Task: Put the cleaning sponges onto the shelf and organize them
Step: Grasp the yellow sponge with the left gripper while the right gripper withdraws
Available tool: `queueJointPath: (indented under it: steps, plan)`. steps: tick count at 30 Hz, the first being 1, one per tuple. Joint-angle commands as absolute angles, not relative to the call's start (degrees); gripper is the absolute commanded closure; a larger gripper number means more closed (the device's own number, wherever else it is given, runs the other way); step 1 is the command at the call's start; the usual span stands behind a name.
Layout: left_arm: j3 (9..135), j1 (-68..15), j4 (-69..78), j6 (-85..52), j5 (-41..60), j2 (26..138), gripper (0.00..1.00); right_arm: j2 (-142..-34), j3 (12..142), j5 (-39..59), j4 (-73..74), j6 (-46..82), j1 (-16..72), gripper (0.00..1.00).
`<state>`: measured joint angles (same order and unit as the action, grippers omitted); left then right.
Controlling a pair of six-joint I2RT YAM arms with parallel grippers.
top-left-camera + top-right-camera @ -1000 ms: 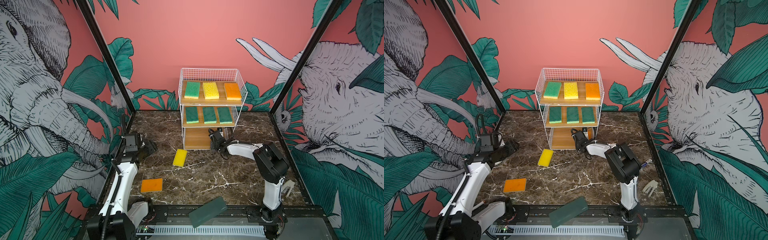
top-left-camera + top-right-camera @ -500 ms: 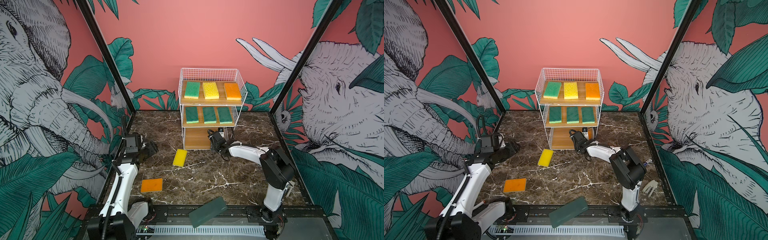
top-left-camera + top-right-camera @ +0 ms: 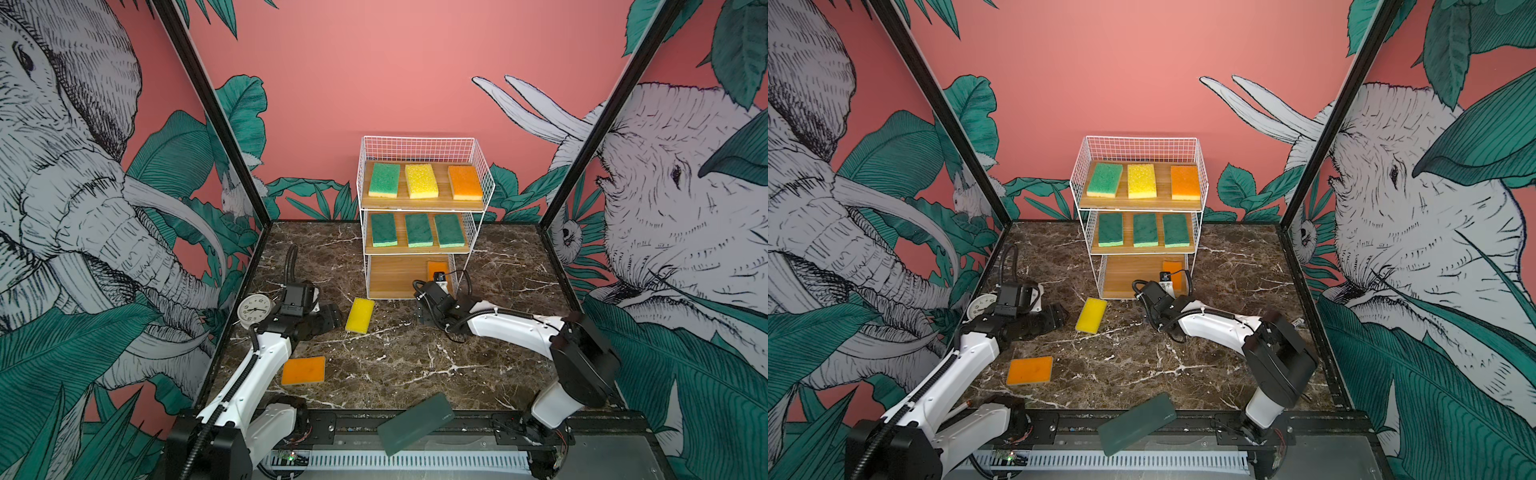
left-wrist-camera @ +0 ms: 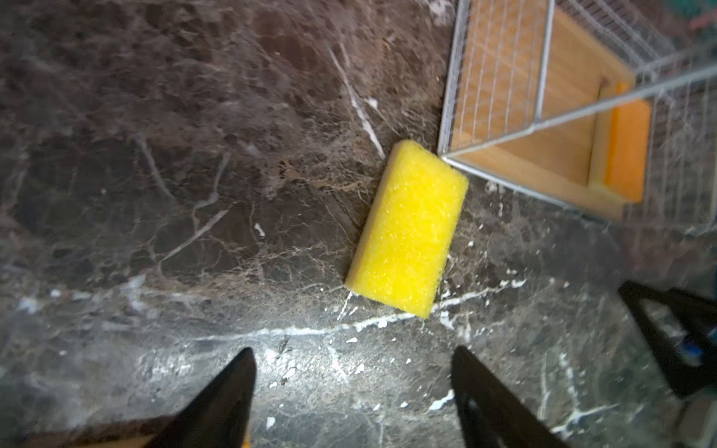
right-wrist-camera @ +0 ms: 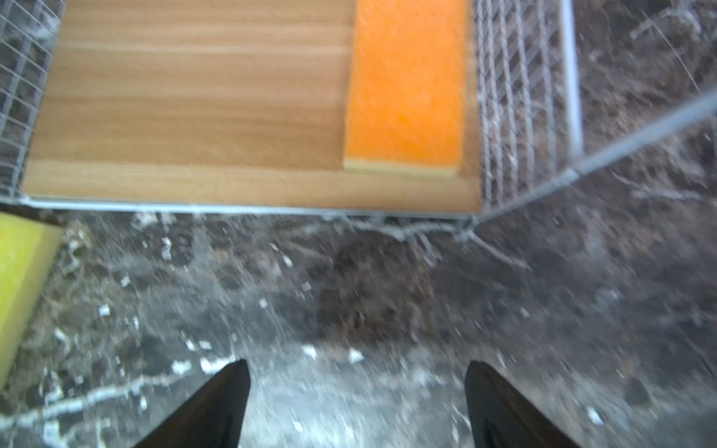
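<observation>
Shelf (image 3: 417,149): far centre | upper sponges (image 3: 421,180): six, on top two boards | low orange sponge (image 3: 437,267): bottom board, right | yellow sponge (image 3: 360,314): table, just beside shelf's near-left corner | loose orange sponge (image 3: 303,370): table, near left | my left gripper (image 4: 353,349): released, empty | my right gripper (image 5: 357,362): released, empty, facing shelf.

White arm links (image 3: 270,353), black joints (image 3: 582,365), corrugated black cables (image 3: 287,266)

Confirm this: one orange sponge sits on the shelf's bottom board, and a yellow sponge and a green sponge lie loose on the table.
Wrong in one respect: the second loose sponge is orange, not green, as both top views show. The rest stands: one orange sponge sits on the shelf's bottom board, and a yellow sponge lies loose on the table.
</observation>
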<state>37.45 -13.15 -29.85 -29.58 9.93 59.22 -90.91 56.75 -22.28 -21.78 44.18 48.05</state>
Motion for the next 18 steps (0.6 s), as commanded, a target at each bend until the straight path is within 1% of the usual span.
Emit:
queueJointPath:
  steps: [1, 5, 11, 18]
  plan:
    - [36.12, -16.61, -26.20, -28.33, 5.07, 62.28, 0.01, -85.12, 53.22, -24.40, -24.93, 46.30, 48.08, 0.10]
    - [36.39, -20.44, -22.16, -27.19, 2.02, 66.46, 0.00, -78.42, 49.08, -26.41, -27.46, 47.44, 48.05, 0.10]
    - [36.56, -24.49, -16.49, -24.60, 0.80, 71.38, 0.01, -69.65, 42.99, -29.79, -29.65, 50.70, 48.08, 0.10]
    - [34.90, -25.04, -10.19, -23.40, 1.00, 75.53, 0.01, -65.96, 40.85, -31.00, -32.78, 53.51, 48.08, 0.10]
